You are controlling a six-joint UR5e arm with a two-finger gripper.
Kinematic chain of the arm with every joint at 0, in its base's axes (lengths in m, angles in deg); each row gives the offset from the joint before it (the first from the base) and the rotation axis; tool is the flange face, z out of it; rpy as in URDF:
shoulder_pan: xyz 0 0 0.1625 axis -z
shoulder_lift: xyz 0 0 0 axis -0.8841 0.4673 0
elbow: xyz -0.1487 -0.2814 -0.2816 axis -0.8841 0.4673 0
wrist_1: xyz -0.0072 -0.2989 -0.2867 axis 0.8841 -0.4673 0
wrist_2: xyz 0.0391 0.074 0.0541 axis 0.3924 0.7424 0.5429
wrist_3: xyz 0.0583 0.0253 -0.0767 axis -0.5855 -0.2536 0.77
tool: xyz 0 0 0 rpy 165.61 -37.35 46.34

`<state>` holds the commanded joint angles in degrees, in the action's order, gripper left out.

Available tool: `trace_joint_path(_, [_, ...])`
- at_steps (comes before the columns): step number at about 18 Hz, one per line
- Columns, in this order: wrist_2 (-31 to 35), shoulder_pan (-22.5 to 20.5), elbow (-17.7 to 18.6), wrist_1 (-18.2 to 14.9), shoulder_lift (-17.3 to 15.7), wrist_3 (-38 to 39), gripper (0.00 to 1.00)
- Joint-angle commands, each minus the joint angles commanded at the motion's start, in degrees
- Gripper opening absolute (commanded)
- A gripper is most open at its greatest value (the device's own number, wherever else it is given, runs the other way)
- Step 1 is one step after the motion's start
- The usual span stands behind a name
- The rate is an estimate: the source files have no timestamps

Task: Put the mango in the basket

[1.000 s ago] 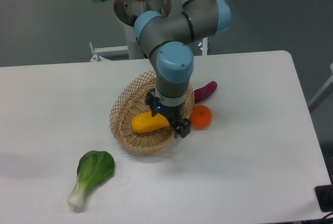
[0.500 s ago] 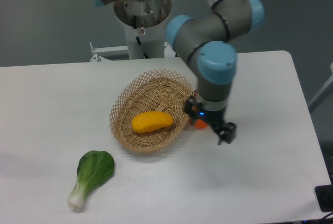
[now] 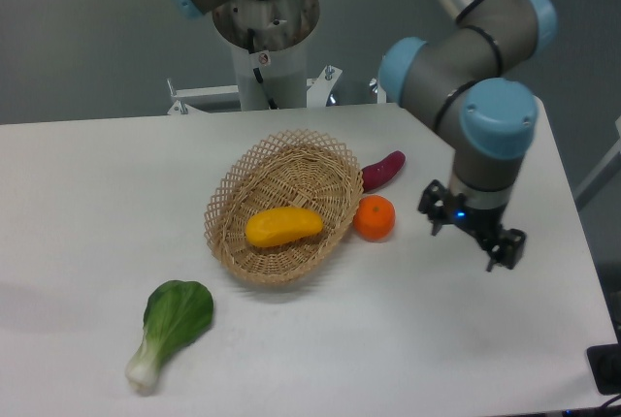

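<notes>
In the fixed camera's view, the mango (image 3: 282, 226) lies on its side inside the basket (image 3: 238, 187), a little below the basket's middle, near the centre of the frame. Just outside the basket's right rim sits a round orange (image 3: 375, 218), touching or nearly touching the wicker, and a purple sweet potato (image 3: 382, 171) lies just above it. At lower left a head of bok choy (image 3: 171, 328) rests on the white table (image 3: 87, 204), well apart from the basket. The arm reaches down at the right side of the frame, and its gripper (image 3: 473, 237) hangs over bare table to the right of the orange; its two fingers stand apart with nothing between them.
</notes>
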<state>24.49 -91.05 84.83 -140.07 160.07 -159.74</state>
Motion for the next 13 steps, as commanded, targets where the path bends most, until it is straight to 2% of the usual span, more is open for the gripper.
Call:
trace_joint_path(6, [0.2, -1.5, -1.8, -0.2, 1.1, -1.4, 1.0])
trace_joint_path(13, [0.3, -1.9, -1.4, -0.1, 1.5, -1.3, 1.0])
